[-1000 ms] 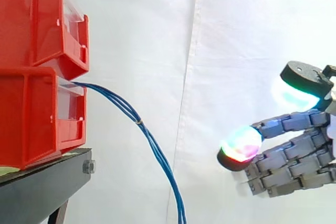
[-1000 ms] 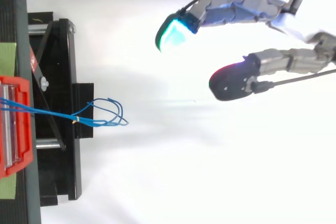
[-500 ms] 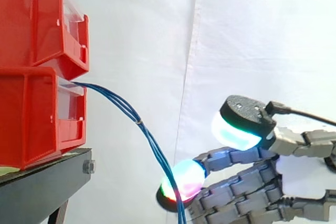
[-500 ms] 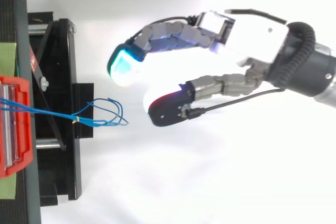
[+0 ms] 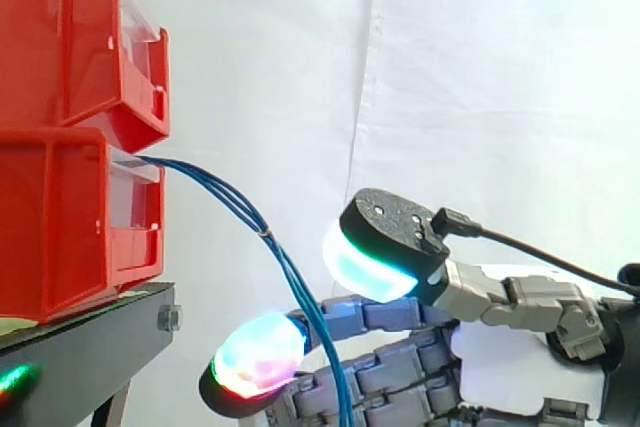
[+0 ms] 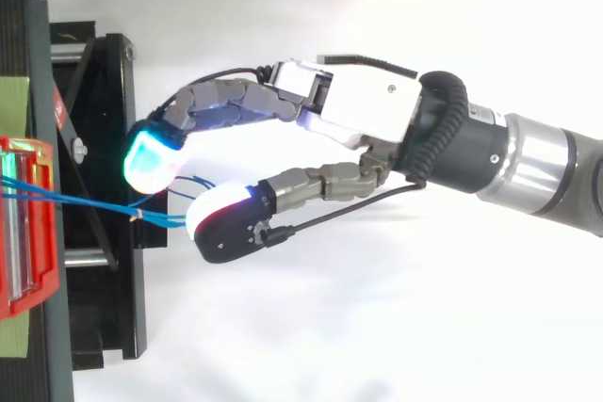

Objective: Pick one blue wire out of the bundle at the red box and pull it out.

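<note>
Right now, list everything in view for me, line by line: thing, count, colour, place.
red bins: two, red, stacked at the left on the stand.
blue wires: one bundle of a few strands, blue, coming out of the lower bin's front and drooping down to the right.
black stand: one, black, under the bins at the lower left.
white curtain: one, white, behind everything.
robot arm: one, silver and black, coming in from the right edge.
robot hand: one, grey and white with glowing pads, open at the wires, a finger and the thumb either side of the bundle's hanging part in the top view, not closed on it.
</note>
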Robot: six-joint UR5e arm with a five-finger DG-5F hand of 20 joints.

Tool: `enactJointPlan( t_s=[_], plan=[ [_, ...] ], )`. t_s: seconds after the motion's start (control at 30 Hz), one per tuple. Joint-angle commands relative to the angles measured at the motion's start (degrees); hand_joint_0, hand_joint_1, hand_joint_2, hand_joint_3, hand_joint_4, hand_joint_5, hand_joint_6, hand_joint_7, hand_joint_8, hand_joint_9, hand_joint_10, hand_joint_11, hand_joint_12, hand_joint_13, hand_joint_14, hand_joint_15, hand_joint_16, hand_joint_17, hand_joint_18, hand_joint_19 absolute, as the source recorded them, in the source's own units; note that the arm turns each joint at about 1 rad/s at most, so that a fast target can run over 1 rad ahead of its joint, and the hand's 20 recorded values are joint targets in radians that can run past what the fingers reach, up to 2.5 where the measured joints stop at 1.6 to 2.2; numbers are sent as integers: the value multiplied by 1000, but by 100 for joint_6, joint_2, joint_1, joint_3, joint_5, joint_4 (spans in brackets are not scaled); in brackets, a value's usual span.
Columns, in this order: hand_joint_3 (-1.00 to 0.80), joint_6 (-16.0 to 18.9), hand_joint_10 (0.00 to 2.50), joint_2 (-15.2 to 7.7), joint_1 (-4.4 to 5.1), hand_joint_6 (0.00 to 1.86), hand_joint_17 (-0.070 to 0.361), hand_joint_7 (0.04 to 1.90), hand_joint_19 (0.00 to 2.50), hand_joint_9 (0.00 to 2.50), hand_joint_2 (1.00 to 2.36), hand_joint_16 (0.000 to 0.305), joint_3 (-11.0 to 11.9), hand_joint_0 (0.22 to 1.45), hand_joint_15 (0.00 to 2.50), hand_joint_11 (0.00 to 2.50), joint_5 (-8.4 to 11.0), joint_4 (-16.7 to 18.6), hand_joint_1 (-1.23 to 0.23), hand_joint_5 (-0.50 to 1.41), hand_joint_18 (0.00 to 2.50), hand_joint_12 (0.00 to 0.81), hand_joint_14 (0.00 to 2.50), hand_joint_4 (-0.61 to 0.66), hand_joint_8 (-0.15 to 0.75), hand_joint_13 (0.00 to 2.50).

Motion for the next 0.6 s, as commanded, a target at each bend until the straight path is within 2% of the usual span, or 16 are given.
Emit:
enactJointPlan(
  t_s=[0.0,0.3,0.4,0.57],
  plan=[
    [-489,-8,5,-7,21,503,134,907,349,605,1000,60,132,501,113,155,-60,-108,-597,-133,269,385,4,321,279,350],
    [-490,-17,6,1,83,503,134,925,358,619,1000,60,150,505,119,172,-78,-73,-596,-131,285,386,4,329,280,361],
    [-487,-69,6,1,144,503,134,944,364,620,1001,59,168,506,124,173,-69,24,-598,-131,294,386,5,330,278,365],
    [-481,-140,7,1,171,503,133,1029,367,626,1002,59,291,510,130,181,-60,15,-605,-123,297,385,5,333,279,370]
  ],
)
